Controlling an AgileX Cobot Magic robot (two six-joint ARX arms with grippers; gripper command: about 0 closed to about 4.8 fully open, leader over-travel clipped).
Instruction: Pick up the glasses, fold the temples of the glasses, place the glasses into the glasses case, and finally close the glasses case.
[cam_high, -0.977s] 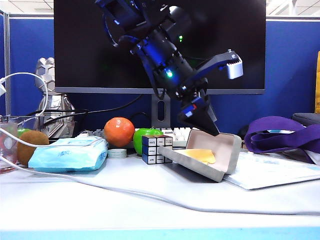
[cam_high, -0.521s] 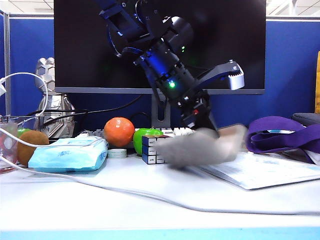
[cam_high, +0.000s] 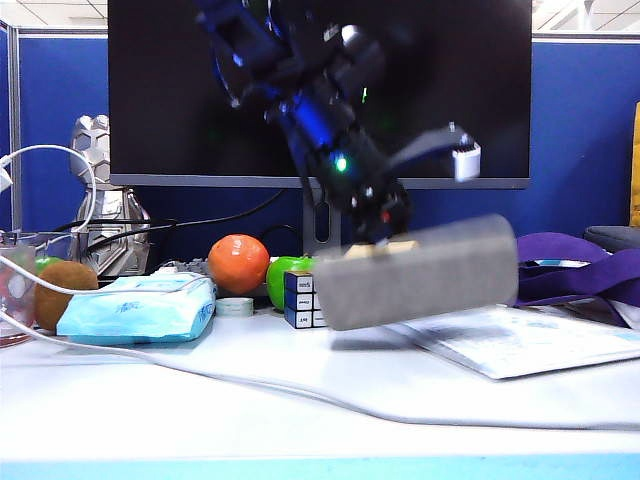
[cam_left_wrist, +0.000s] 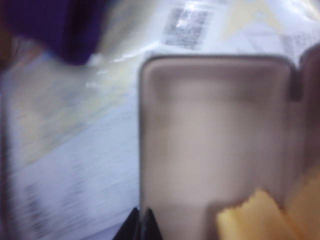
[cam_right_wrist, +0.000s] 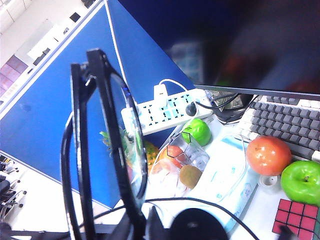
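Observation:
The grey glasses case (cam_high: 420, 270) hangs blurred and tilted just above the table, its outer side toward the exterior camera. My left gripper (cam_high: 375, 240) is shut on its upper rim. In the left wrist view the dark fingertips of the left gripper (cam_left_wrist: 140, 224) pinch the wall of the open glasses case (cam_left_wrist: 215, 135), which shows tan lining and a yellow cloth (cam_left_wrist: 250, 220). The black glasses (cam_right_wrist: 122, 145) stand upright, with my right gripper (cam_right_wrist: 145, 222) shut on the lower frame. The slim temples (cam_right_wrist: 80, 150) run close beside the lenses. The right gripper does not show in the exterior view.
Along the back stand an orange (cam_high: 238, 263), a green apple (cam_high: 283, 272) and a puzzle cube (cam_high: 304, 298). A light-blue wipes pack (cam_high: 140, 308) and a kiwi (cam_high: 62, 290) lie left. Papers (cam_high: 540, 345) and a purple strap (cam_high: 570, 265) lie right. A cable (cam_high: 250, 385) crosses the front.
The left gripper shut on the case's wall. The case left the table and swung up, so its grey outside now faces the exterior camera.

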